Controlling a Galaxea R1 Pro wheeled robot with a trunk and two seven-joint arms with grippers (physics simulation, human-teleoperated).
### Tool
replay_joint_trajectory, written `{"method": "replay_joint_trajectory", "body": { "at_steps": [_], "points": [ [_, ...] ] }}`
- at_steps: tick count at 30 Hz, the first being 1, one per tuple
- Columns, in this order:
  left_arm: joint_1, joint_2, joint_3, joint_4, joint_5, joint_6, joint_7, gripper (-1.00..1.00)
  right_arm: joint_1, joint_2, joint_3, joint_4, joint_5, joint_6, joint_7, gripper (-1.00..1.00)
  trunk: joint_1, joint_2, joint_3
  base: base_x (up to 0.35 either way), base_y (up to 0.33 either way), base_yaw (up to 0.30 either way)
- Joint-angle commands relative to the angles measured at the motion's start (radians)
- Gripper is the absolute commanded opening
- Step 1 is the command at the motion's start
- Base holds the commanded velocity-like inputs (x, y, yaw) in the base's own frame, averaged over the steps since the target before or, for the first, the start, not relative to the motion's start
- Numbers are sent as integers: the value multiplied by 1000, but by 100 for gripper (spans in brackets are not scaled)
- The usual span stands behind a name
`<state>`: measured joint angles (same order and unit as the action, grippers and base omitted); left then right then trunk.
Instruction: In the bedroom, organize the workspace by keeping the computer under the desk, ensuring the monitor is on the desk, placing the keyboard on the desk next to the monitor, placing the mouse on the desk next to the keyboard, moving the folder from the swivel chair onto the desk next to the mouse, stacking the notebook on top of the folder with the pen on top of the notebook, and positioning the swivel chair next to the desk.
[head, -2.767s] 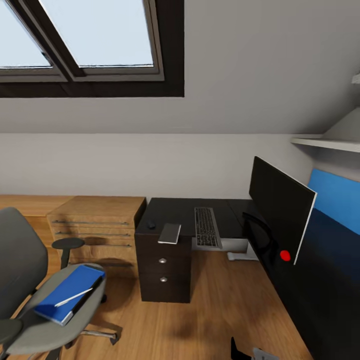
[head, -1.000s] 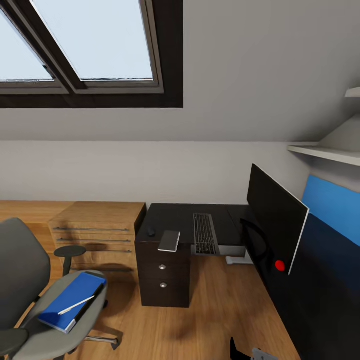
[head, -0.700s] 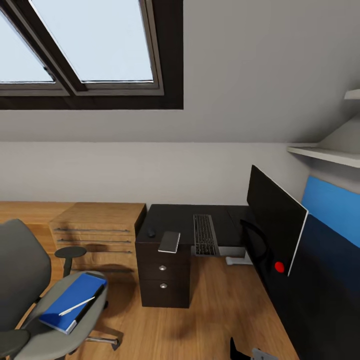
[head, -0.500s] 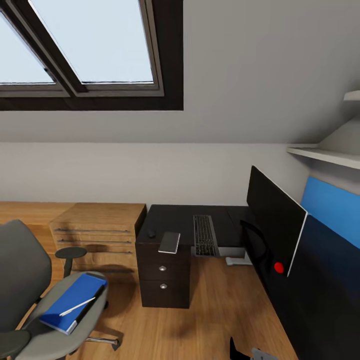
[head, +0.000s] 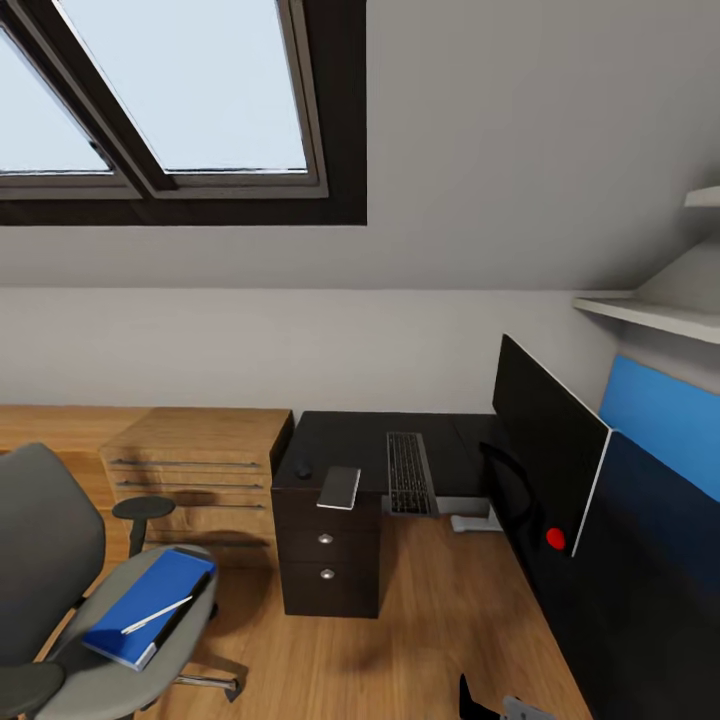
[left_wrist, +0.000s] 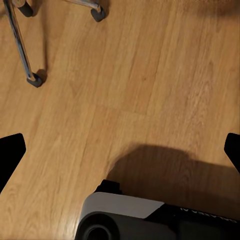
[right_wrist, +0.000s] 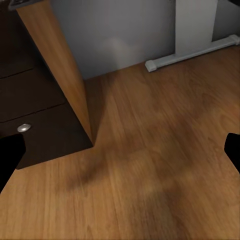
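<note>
**Folder low to the left, both arms well short**

Folder lies flat on the chair seat, low on the robot's left in the head view. Long axis runs diagonally, near end toward the robot, far end pointing toward the table. Pen rests on top of it, aligned roughly with that same diagonal. Notebook sits at the table's front edge above the drawers, overhanging a little. Keyboard lies just right of it, long axis running away from the robot, front end over the edge. A small dark lump near the notebook could be the mouse; too small to say. Monitor stands farther right, seen edge-on.

Left end effector: fingertips sit at the two side edges of its wrist view, spread wide, nothing between them, floor below. Chair casters and chrome legs show just ahead of it. Right end effector: likewise spread and empty, over floor beside the drawer pedestal.

Judgement: the folder is the likely first pick, and the left arm is the nearer one, since the chair sits on that side. The folder is well apart from either end effector and lower than both. The base probably needs to close in and turn left. The loose pen may roll off if the folder tilts.
</note>
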<state>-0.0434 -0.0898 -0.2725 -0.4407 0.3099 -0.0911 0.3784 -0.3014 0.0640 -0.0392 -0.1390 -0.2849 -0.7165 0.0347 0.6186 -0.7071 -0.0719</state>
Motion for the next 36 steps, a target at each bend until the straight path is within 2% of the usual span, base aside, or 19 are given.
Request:
{"method": "replay_joint_trajectory", "body": {
  "at_steps": [1, 36],
  "points": [
    [-1, 1, -8, 0, 10, -6, 7, 100, -1, 0, -4, 0, -2, -3, 4, 100, -4, 6, 1, 0, 0, 0],
    [-1, 2, -8, 0, 10, -7, 7, 100, -1, 4, -2, 1, -2, -1, 4, 100, -138, 251, 109, 0, 0, 3]
  ]
}}
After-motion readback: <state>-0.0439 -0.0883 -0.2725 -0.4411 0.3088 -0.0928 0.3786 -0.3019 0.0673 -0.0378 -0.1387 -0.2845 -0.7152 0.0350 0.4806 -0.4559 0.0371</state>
